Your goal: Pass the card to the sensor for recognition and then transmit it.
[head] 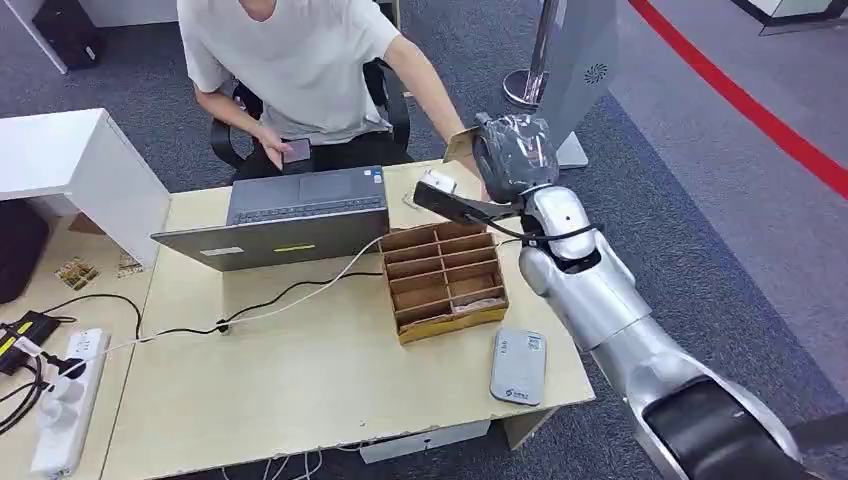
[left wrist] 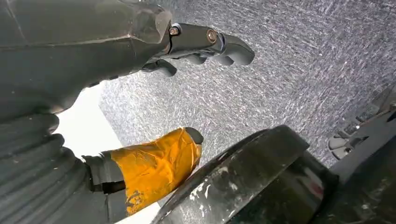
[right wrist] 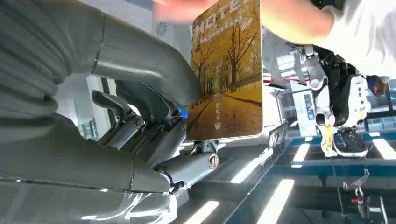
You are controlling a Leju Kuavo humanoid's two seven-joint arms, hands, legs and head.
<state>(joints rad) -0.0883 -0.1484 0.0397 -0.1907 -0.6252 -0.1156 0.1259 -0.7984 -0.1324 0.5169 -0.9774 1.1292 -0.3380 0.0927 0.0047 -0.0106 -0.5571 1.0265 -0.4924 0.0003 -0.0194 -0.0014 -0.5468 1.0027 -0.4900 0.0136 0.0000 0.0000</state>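
Observation:
My right hand is raised over the table's far right corner and pinches a card between thumb and fingers. The right wrist view shows the card printed with yellow autumn trees, with my thumb pressed on its face. A seated person's arm reaches toward it, and their blurred hand is at the card's far edge. A flat grey-white reader lies near the table's front right corner. My left hand hangs over grey carpet holding nothing, its orange-taped thumb apart from the fingers.
A wooden divided box sits mid-right on the table, with an open laptop behind it and a cable across the middle. A small white device lies under my right hand. A power strip lies at the left.

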